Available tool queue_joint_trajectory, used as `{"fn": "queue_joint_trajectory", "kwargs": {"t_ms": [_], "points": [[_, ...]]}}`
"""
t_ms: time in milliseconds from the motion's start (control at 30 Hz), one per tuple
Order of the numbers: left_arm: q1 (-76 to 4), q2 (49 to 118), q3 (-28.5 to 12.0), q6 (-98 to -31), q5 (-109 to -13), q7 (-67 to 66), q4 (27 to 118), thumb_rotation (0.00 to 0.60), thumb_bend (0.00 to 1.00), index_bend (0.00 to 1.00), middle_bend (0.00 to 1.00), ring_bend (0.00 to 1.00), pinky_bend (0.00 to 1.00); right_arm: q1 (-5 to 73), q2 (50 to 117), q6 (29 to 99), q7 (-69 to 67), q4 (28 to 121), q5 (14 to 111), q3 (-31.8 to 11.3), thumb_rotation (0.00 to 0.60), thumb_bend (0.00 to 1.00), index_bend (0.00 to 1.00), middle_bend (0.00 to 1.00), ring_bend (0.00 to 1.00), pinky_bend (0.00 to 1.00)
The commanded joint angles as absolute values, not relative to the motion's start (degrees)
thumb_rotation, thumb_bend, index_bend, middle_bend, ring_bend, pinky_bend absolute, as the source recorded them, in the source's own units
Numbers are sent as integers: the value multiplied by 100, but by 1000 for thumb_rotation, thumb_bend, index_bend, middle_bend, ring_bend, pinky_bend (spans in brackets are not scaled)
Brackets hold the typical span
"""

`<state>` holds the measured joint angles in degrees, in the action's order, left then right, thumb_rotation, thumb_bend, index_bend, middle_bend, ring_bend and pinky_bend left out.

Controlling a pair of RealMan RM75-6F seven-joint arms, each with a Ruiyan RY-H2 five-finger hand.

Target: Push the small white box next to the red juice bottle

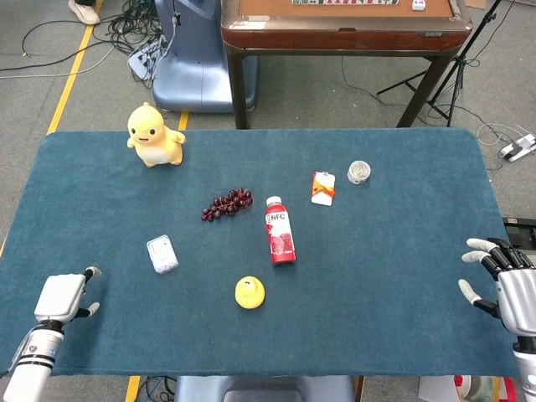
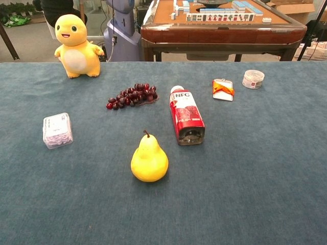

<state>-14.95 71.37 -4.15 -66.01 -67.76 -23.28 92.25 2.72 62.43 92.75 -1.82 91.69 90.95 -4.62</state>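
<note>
Approach step: the left hand [image 1: 60, 297], fingers loosely spread and empty, sits lower left; the small white plastic box [image 1: 162, 254] lies untouched, well left of the red juice bottle [image 1: 280, 230]. Next: reach the box's left side.

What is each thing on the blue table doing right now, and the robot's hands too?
Red juice bottle: lying on its side.
Small white box: flat, untouched.
Pear: upright.
Yellow toy: standing.
Grapes: lying flat.
Left hand: empty, near table edge.
Right hand: open, empty.

grey floor [image 1: 335, 92], brown table [image 1: 343, 25] behind
</note>
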Motion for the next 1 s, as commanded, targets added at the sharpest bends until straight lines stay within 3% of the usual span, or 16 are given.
{"fn": "queue_joint_trajectory", "kwargs": {"t_ms": [33,333,1000], "points": [[-1609,7164,-522,-6481,-6502,-2420,9285,600,274,328,1000,959,1000,291,6258,9224,-168,9154,9071,-464,600,211,444,312,205,370],[-2014,7175,-744,-6167,-5712,-2772,9595,600,347,332,1000,971,1000,300,6255,9193,-185,9143,9030,-486,600,211,444,312,205,369],[-2662,7516,-787,-6053,-5048,-3206,9593,600,350,316,1000,990,1000,298,6242,9174,-236,9124,9010,-500,600,210,444,312,205,369]]}}
